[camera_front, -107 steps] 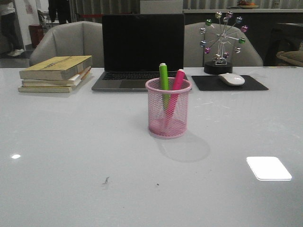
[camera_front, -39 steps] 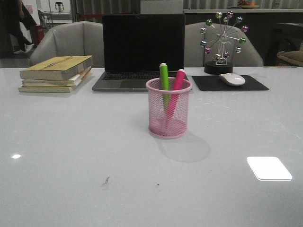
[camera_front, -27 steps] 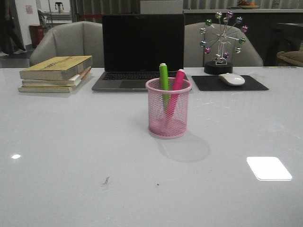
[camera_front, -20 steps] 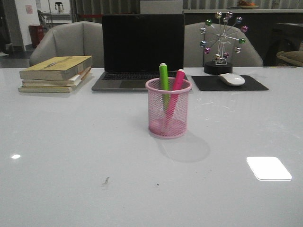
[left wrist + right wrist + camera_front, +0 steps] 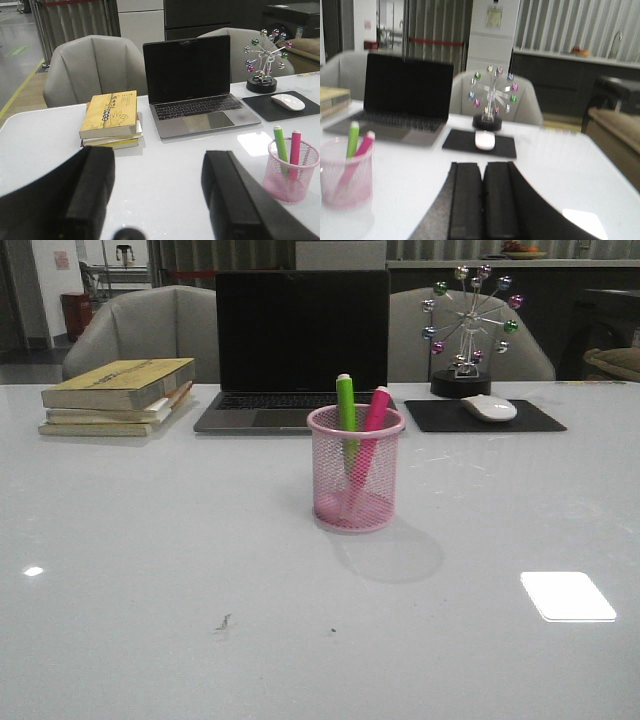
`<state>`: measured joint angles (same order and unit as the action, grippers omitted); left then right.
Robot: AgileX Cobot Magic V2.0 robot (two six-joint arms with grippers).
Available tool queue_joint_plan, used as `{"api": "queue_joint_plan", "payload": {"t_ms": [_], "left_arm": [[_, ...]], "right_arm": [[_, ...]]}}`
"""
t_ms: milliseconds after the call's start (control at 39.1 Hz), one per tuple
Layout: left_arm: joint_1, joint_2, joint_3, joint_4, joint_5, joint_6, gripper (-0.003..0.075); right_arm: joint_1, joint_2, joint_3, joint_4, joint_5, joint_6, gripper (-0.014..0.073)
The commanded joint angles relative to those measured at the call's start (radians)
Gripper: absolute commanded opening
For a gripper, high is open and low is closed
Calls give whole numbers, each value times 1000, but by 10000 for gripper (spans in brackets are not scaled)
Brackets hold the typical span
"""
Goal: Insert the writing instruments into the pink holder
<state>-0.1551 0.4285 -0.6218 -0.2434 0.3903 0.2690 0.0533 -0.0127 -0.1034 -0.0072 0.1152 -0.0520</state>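
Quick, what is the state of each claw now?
Left claw: open, holding nothing.
Right claw: closed, holding nothing.

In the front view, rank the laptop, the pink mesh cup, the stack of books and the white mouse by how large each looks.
1. Laptop, largest by far.
2. Stack of books and pink mesh cup: the stack is wider, the cup taller and nearer the camera, so I won't rank them.
3. White mouse, smallest, though it sits farther back.
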Motion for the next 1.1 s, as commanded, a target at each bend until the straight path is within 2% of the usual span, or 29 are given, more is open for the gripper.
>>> {"api": "queue_joint_plan", "payload": {"t_ms": [0,230,409,1075], "left_arm": [[0,6,-26,-14,-86,1,438],[0,6,-26,-14,-86,1,438],[0,6,-26,-14,-86,1,438],[0,6,-26,-14,-86,1,438]], "right_arm": [[0,-16,26,7,-106,-8,29],[0,-16,136,7,-115,-8,29],[0,-16,134,7,-48,-8,29],[0,-16,134,7,-47,-8,29]]}}
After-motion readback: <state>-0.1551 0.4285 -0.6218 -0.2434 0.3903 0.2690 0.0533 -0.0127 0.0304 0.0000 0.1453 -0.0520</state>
